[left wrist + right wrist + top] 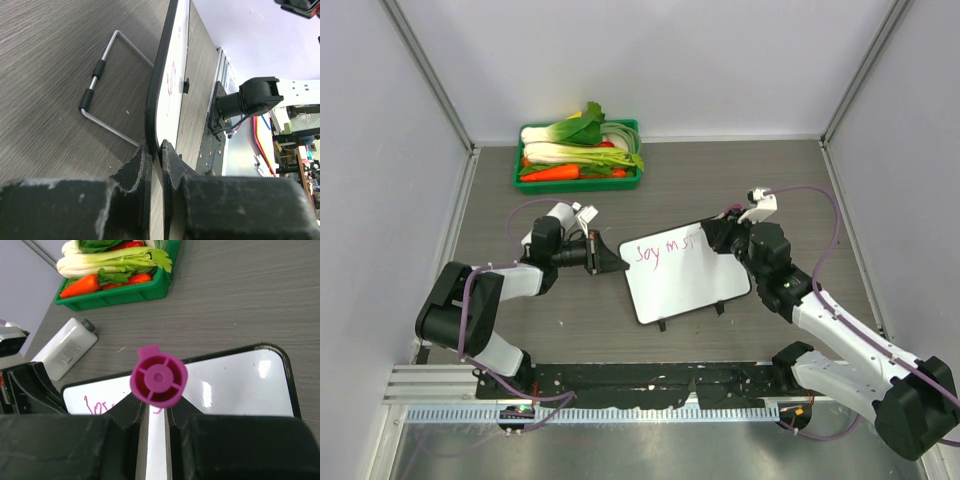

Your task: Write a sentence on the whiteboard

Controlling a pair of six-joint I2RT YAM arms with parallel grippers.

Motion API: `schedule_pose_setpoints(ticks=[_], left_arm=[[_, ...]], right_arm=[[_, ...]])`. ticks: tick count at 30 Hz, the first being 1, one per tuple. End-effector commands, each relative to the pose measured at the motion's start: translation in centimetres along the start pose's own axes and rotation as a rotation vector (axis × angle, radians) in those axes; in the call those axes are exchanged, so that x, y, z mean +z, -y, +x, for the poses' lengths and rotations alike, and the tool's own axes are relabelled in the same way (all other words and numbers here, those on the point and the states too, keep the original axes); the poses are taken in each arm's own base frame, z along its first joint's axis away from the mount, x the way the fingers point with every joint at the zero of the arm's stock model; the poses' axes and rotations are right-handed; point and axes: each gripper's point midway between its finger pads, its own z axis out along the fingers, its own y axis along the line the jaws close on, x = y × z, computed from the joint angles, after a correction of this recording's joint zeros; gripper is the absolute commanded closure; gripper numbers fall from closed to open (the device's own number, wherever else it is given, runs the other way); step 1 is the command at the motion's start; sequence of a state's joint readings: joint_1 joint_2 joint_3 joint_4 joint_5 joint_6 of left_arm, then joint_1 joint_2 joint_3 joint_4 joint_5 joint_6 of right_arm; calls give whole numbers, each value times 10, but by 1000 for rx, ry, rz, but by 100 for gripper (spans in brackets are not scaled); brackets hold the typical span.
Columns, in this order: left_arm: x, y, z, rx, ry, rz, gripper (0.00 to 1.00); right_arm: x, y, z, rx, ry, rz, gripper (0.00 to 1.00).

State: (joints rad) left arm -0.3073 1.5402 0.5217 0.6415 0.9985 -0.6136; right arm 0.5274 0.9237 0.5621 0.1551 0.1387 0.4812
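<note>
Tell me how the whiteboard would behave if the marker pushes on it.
Probably stiff: the whiteboard edge looks straight where the left gripper clamps it. Likely tippy: it leans on only a thin wire stand. Its glossy face shows glare, so the marker may skid.

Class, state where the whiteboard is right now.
In the top view, the whiteboard stands mid-table between the left hand, clamping its left edge, and the right hand.
</note>
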Motion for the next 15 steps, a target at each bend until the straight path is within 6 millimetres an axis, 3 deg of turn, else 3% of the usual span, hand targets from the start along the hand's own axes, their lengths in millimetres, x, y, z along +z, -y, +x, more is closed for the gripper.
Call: schedule_pose_setpoints(ticks=[1,15], left_arm=[[2,-7,13,19,-38,-6,100],[2,-8,14,12,-41,-8,100]], right_arm=[[8,-14,-40,14,107,-11,99],[18,11,-5,-3,34,60,99]])
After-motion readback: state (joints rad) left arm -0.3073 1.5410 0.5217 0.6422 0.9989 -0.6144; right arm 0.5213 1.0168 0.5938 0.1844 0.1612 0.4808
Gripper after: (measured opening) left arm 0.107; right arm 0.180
